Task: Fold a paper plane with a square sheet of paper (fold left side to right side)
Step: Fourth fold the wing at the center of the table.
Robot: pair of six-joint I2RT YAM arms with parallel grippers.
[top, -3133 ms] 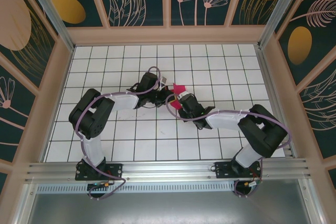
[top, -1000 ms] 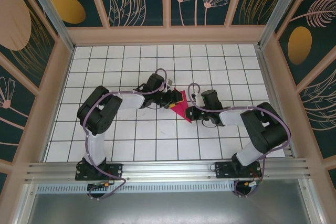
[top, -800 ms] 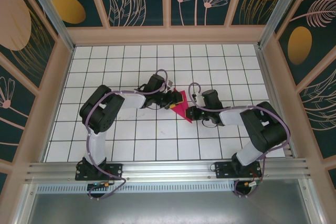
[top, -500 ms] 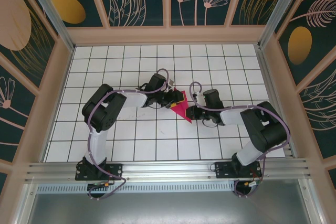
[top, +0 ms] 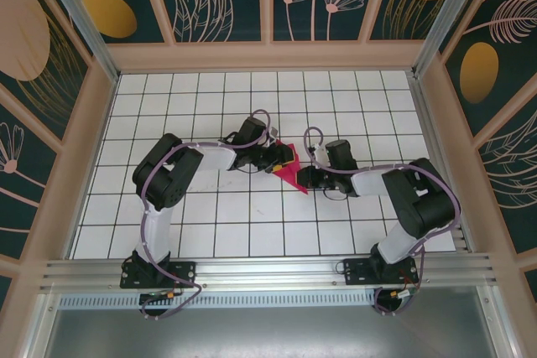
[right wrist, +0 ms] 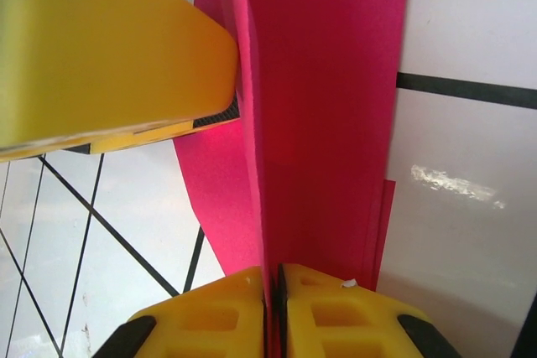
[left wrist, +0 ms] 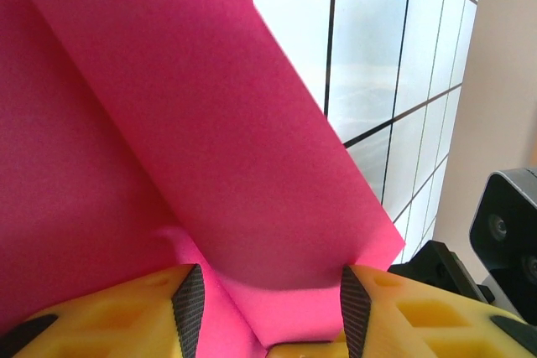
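Right wrist: fingers [right wrist: 336, 312] on paper plane [right wrist: 327, 106]

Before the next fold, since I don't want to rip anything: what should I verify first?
1. Right gripper clamped on the pink paper: ok, shut on its upright fold.
2. Left gripper gripping the paper: not ok, its fingers stand apart with a flap between them.
3. Paper untorn: ok where it shows.
4. Crease edges lined up: cannot tell.
5. Room between the grippers: not ok, they nearly meet in the top view.
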